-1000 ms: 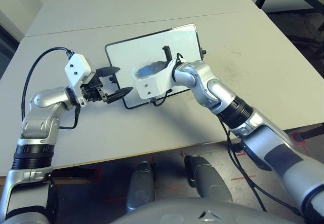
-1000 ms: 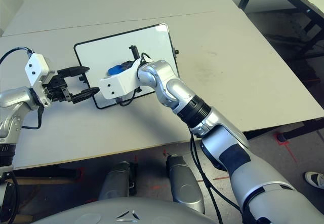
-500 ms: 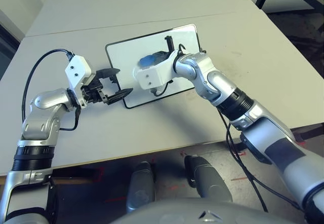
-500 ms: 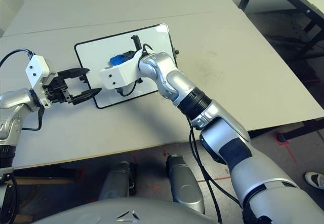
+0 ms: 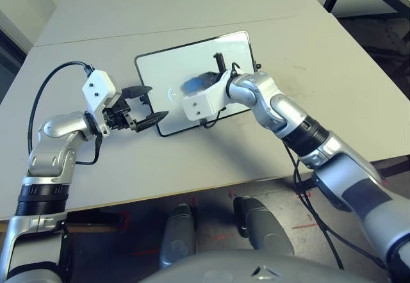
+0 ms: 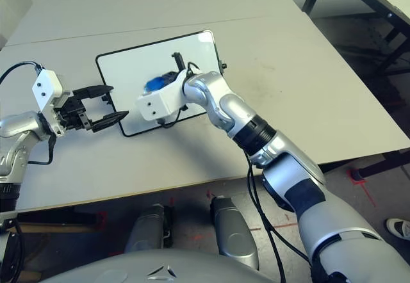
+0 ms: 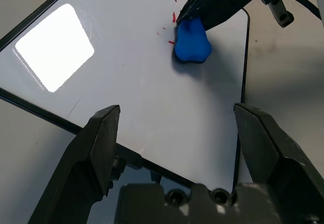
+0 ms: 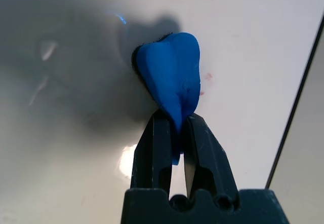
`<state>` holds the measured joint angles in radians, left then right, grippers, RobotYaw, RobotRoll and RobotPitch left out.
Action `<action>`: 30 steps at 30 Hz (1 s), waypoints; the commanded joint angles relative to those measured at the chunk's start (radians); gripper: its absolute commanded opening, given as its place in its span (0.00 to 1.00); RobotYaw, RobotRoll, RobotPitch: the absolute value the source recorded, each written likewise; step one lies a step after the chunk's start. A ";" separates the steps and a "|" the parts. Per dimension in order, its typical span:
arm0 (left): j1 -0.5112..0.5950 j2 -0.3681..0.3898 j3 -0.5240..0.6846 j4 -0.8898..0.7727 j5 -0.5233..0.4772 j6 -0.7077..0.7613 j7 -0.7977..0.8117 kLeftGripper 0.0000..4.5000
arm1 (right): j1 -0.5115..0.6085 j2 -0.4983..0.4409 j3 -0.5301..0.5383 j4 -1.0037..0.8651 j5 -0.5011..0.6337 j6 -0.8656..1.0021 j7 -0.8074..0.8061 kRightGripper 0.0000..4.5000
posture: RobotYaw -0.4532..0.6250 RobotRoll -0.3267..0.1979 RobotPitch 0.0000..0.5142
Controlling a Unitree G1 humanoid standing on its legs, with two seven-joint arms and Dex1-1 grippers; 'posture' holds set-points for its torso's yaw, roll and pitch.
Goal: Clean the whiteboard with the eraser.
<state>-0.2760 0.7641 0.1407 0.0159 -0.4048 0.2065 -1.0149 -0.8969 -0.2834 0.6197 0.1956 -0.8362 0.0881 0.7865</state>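
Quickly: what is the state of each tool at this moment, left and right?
Left tool: open, holding nothing, its fingers either side of the whiteboard corner.
Right tool: closed on the blue eraser, on the whiteboard.

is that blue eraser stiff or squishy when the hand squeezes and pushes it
Probably squishy: the eraser pinches thin between the right hand's fingers and bulges beyond them. It likely bends as it presses on the whiteboard. It seems light, since a narrow pinch at one end carries it.
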 commanded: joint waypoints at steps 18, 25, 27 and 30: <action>-0.008 0.003 -0.006 0.010 0.015 -0.003 -0.005 1.00 | -0.102 -0.072 -0.049 0.224 -0.013 0.041 -0.097 0.03 | 0.35 0.62 0.25; -0.011 0.007 -0.003 0.013 0.015 -0.002 -0.005 1.00 | -0.105 -0.097 -0.030 0.246 -0.021 0.028 -0.116 0.03 | 0.35 0.62 0.25; -0.013 0.007 -0.003 0.013 0.016 -0.002 -0.005 1.00 | -0.100 -0.093 -0.024 0.234 -0.025 0.027 -0.111 0.03 | 0.35 0.62 0.24; -0.015 0.008 -0.003 0.013 0.015 -0.001 -0.005 1.00 | -0.085 -0.081 -0.016 0.204 -0.023 0.028 -0.097 0.03 | 0.35 0.62 0.24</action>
<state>-0.2905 0.7637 0.1381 0.0182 -0.4022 0.2062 -1.0152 -1.0129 -0.3641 0.5776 0.3787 -0.8483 0.1061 0.6607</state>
